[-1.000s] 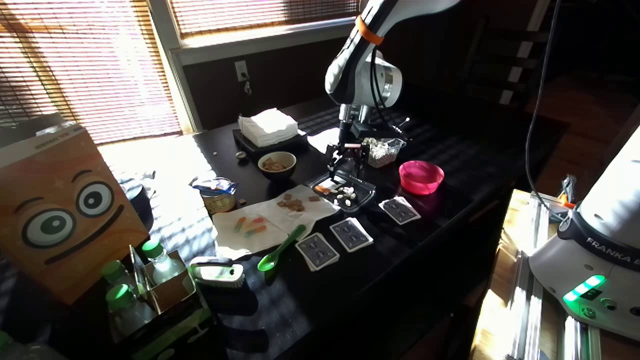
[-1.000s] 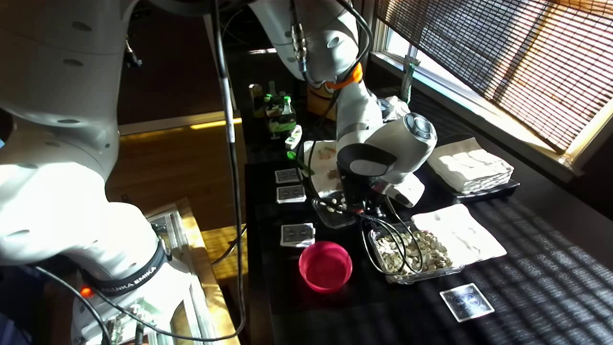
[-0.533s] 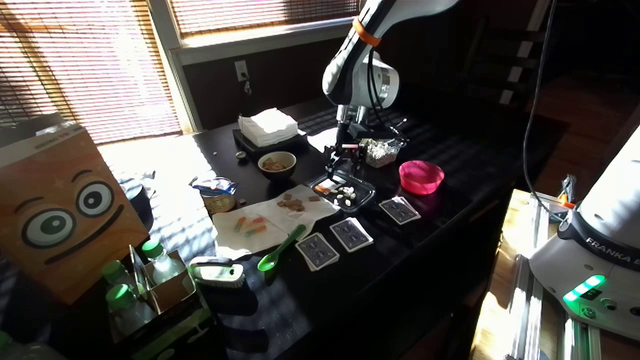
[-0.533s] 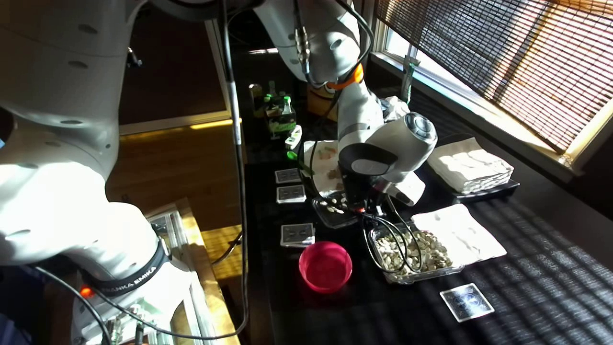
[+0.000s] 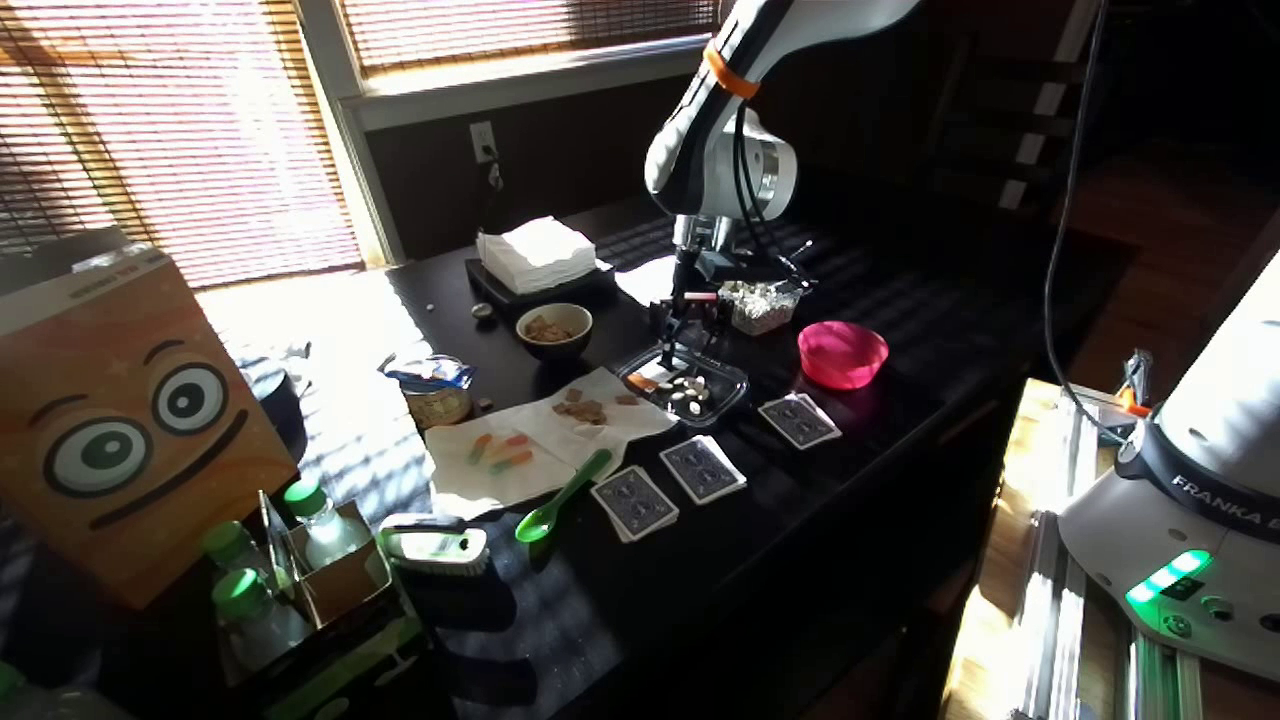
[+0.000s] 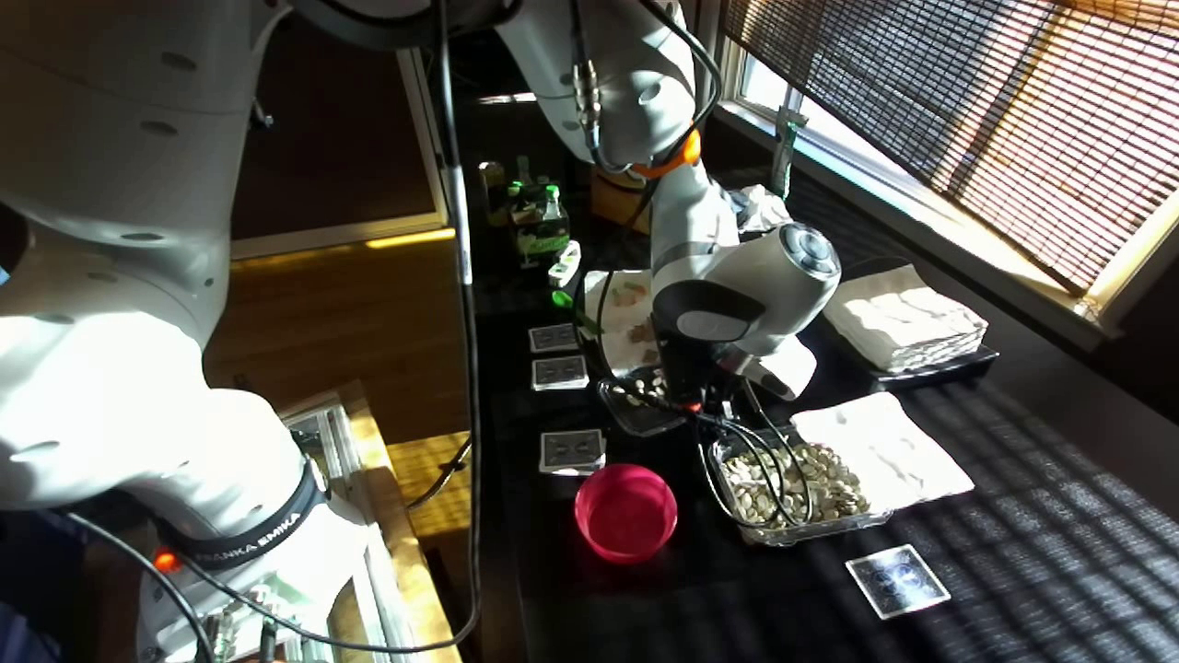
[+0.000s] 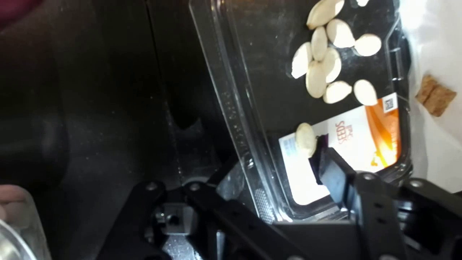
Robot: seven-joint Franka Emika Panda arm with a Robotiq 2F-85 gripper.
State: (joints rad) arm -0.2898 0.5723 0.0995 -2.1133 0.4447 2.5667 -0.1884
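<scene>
My gripper (image 7: 274,164) is open, pointing down low over a shallow clear plastic tray (image 7: 231,108), with nothing between its fingers. It also shows in an exterior view (image 5: 695,335). One whitish seed (image 7: 306,140) lies on the tray's white and orange label (image 7: 355,124), right beside the tip of the right finger (image 7: 334,175); I cannot tell if they touch. The left finger is dark and lies over the tray's edge. Several more seeds (image 7: 316,79) lie in a cluster farther along the tray. The arm partly hides the tray (image 6: 636,424) in an exterior view.
A pink bowl (image 5: 843,374), a clear container of seeds (image 6: 797,532) and card stacks (image 5: 703,468) stand around the tray. A paper napkin (image 5: 450,495) with crackers (image 5: 585,410), a green spoon (image 5: 565,495), a dark bowl (image 5: 553,347) and a napkin stack (image 5: 540,255) are nearby.
My gripper has moved slightly down in an exterior view. The tray and its seeds appear to have shifted a little.
</scene>
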